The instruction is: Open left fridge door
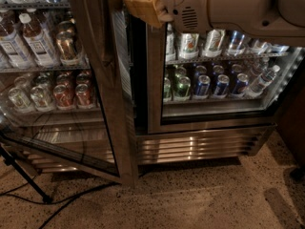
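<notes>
Door [108, 97] ajar; pincer [142, 5] sits by its free edge (grip can't be told). It should push outward along the hinge arc.

Light level: dim, warm-toned throughout.
Source: lamps inside the fridge, strongest in the light strip [286, 80] on its right inner wall; cans [209, 85] glow from within.
Glare: bright bands on the steel grille [205, 147]; faint reflections and dull sheen on the left fridge door [107, 94].
Shadow: floor [200, 199] dark, darkest under the door and at the right edge.
Gripper [143, 4]: top edge, beside the door frame, tan against a black gap; arm [224, 6] pale, evenly lit.
</notes>
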Robot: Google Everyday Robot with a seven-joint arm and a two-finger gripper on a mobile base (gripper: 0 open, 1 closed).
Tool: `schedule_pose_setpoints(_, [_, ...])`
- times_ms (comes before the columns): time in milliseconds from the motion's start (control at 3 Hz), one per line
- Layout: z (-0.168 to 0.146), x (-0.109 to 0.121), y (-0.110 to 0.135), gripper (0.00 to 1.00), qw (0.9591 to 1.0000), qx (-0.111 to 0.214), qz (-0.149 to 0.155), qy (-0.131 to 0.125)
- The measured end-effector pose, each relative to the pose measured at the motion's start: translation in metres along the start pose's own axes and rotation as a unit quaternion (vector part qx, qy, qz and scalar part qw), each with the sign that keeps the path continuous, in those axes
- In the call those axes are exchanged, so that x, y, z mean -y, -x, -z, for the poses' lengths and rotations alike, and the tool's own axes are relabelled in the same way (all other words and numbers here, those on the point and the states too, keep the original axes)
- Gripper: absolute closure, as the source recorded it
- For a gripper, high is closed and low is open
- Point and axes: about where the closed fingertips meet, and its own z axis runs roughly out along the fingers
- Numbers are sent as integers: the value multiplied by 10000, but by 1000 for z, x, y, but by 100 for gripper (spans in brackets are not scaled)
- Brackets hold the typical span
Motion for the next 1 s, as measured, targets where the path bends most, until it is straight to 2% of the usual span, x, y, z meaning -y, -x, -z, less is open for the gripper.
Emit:
schedule_pose_setpoints(667, [3, -3, 3, 100, 10000, 57, -3, 69])
schedule_pose_setpoints(1000, [7, -14, 11, 100, 9996, 148, 43, 215])
